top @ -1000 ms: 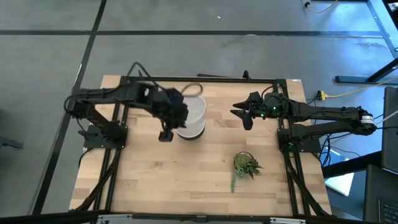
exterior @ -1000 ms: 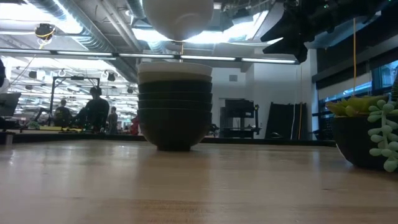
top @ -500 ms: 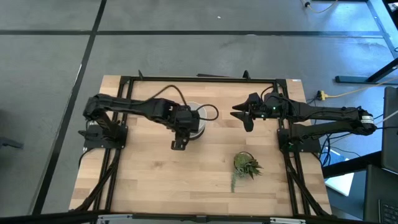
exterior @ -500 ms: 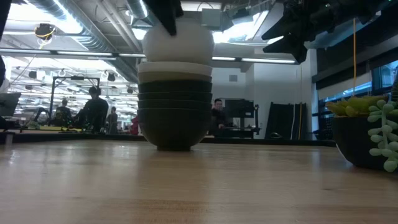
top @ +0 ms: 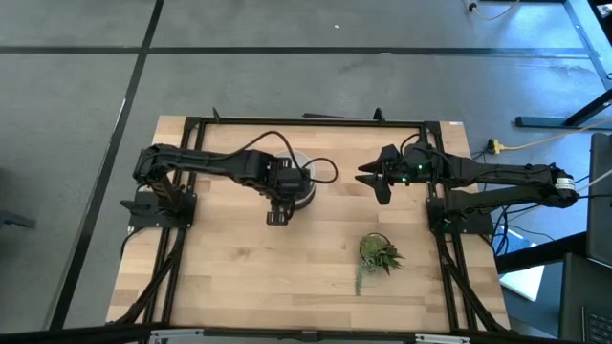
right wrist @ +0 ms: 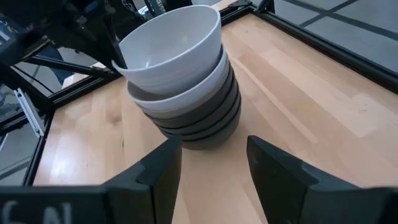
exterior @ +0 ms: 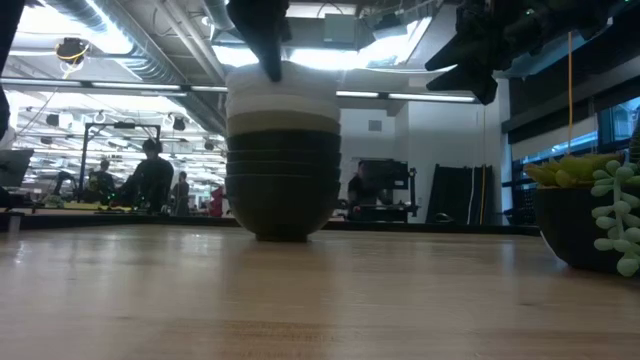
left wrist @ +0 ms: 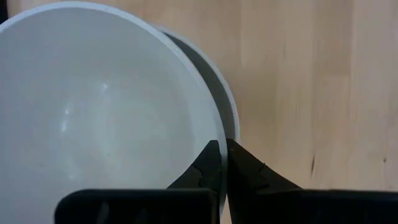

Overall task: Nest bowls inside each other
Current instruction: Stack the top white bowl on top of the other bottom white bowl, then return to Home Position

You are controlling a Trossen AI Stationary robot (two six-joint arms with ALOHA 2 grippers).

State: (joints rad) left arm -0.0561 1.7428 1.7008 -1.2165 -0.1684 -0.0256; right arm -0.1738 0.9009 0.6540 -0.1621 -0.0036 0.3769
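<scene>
Lowered since the earlier frame, top white bowl (right wrist: 174, 46) now sits in the stack (exterior: 283, 150); left gripper (left wrist: 222, 163) fingers pinch its rim, release pending; right gripper (right wrist: 211, 165) open, idle.

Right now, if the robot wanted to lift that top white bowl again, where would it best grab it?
Probably by the rim, from above. The top white bowl sits tilted in the stack of bowls, so its sides are only partly sunk and the thin lip stands free. The left gripper already pinches that lip, one finger inside and one outside. The right gripper waits open beside the stack.
</scene>
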